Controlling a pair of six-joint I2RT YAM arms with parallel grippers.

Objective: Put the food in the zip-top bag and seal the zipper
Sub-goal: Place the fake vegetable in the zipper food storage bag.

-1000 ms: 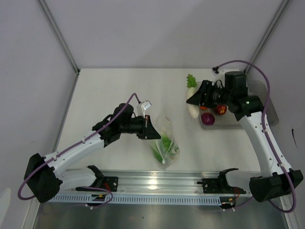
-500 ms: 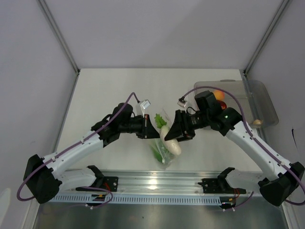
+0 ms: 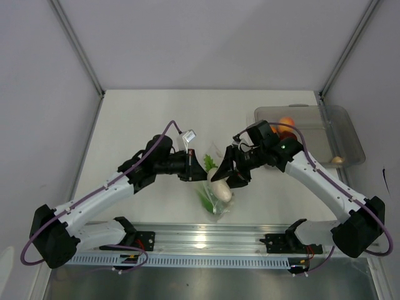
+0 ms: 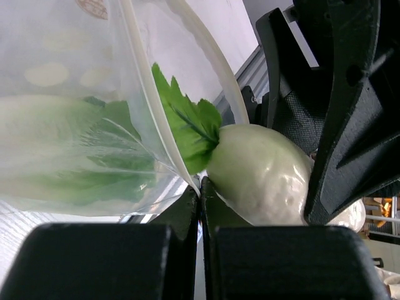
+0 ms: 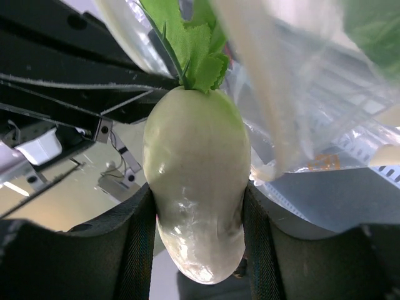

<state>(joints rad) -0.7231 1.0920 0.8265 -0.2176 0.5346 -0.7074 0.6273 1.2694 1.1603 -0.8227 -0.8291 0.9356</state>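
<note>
1. Aluminium rail [image 3: 206, 237]: runs along the near edge of the table [image 3: 144, 119], between the two arm bases.

2. Zip-top bag [image 3: 219, 203]: lies just beyond the rail, near mid-table. The green cabbage [image 3: 206, 199] is inside it. In the left wrist view the cabbage [image 4: 75, 150] shows through the clear film of the bag [image 4: 94, 56].

3. Left end effector [image 3: 201, 170]: fingers are together, clamped on the upper edge of the bag. In the left wrist view the pale zipper [image 4: 164, 87] strip runs down into the closed left end effector [image 4: 200, 206].

4. Right end effector [image 3: 224, 179]: clamped on the white radish [image 3: 220, 189], opposite the left end effector. In the right wrist view one finger of the right end effector [image 5: 197, 212] presses each side of the radish body [image 5: 194, 187]. The leafy top points away from the wrist, at the bag mouth. The left wrist view shows the radish [image 4: 262, 175] leaves touching the bag rim; the white body is outside the bag.

5. Clear tray [image 3: 350, 134]: stands at the far right of the table, well apart from the bag. It holds an orange [image 3: 287, 125] and a small beige piece [image 3: 337, 160].
</note>
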